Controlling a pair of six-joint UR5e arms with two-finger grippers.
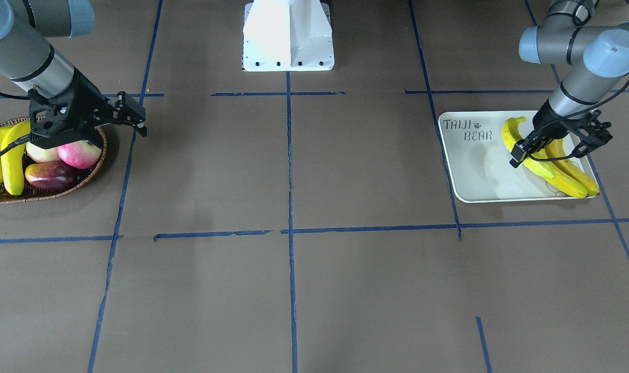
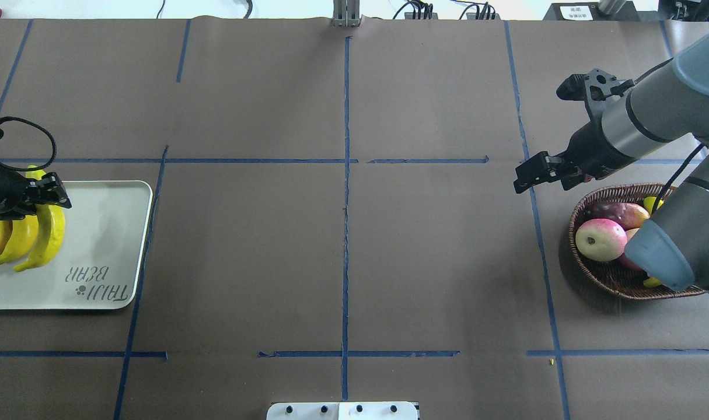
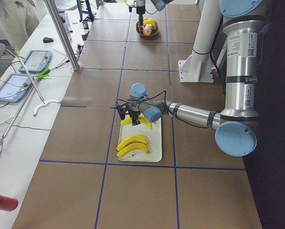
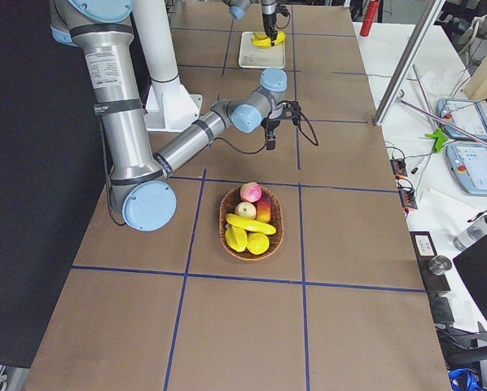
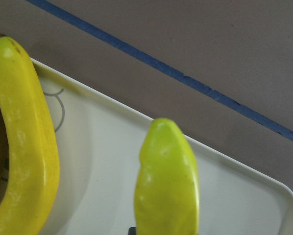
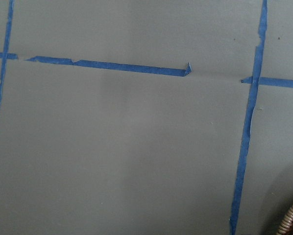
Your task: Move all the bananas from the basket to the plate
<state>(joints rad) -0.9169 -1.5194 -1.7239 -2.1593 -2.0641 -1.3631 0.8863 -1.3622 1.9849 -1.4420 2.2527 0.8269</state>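
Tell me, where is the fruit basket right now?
In the overhead view the basket sits near the table's right side, partly under the right arm, whose pincer hovers just off its rim.

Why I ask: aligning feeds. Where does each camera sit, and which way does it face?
Front-facing: across the table, looking down at the robot's base; left tool over the plate, view's right.
Overhead: behind the robot, looking forward and down; right tool near the basket.
Exterior left: table's end; left arm near.
Exterior right: opposite end; right arm near.
Left wrist: down on plate and held banana.
Right wrist: down on taped table, basket rim at corner.
Front-facing and overhead share plate and basket, mirrored.
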